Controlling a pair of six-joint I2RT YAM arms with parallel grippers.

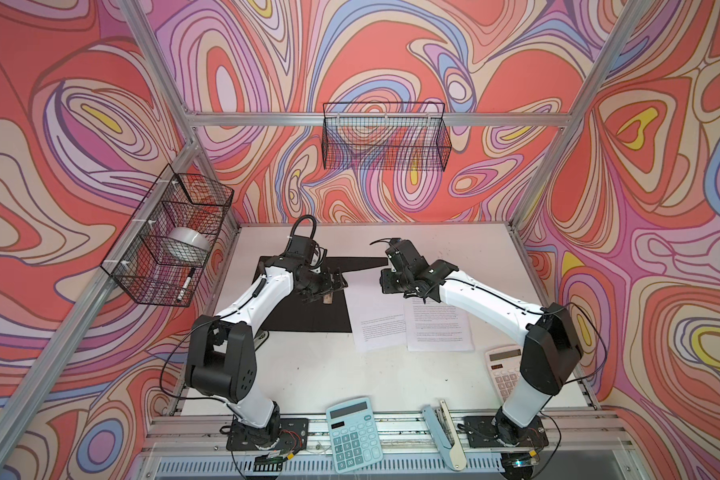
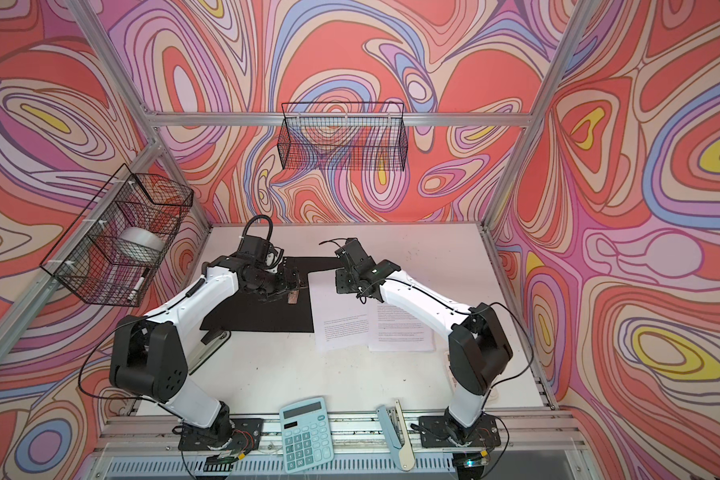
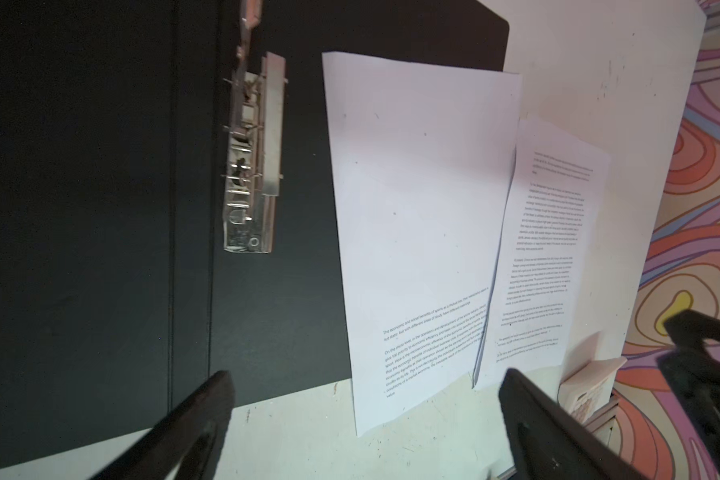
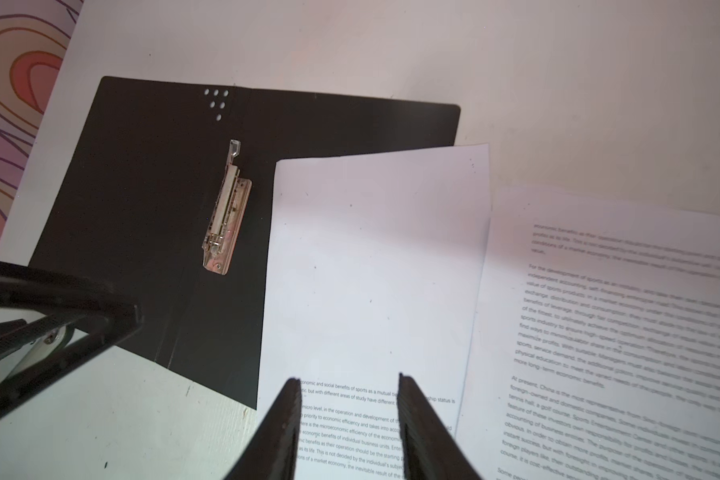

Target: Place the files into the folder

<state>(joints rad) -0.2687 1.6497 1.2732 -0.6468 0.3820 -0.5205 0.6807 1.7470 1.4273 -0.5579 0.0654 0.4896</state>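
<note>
White table carries a flat black open folder with metal clip. One white printed sheet overlaps it beneath half-parted, empty right fingers. Left fingers are spread wide, empty.

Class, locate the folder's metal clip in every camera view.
Top view: metal clip, mid-table on the black folder.
Top view: metal clip, same spot.
Left wrist: clip on the folder, in clear view.
Right wrist: clip on the folder, in clear view.
Shared landmark: the white sheet overlapping the folder's edge.
</note>
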